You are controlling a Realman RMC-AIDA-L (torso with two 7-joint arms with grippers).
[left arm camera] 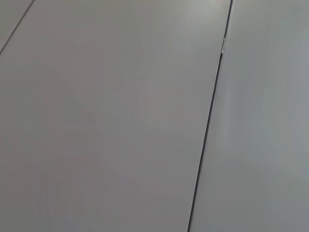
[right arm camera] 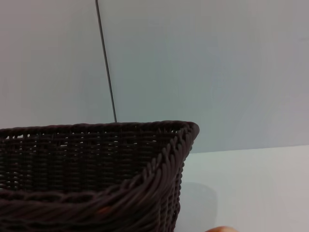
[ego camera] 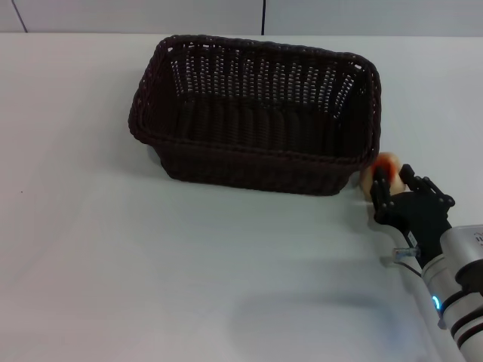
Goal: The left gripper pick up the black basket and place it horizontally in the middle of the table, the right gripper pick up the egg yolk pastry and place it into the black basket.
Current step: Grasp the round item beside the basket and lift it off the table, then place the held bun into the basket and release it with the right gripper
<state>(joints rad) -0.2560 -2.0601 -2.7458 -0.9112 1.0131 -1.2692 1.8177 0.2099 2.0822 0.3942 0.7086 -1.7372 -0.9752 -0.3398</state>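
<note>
Only flat pale grey panels [left arm camera: 111,121] in frame. A thin dark seam [left arm camera: 208,130] runs between two of them, and a second fainter seam [left arm camera: 17,26] crosses one corner.

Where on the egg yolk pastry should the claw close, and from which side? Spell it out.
Grip the egg yolk pastry across its round sides, low on the dome, coming from the near right, where the right gripper already is. The black basket wall stands close on its left, blocking that side.
</note>
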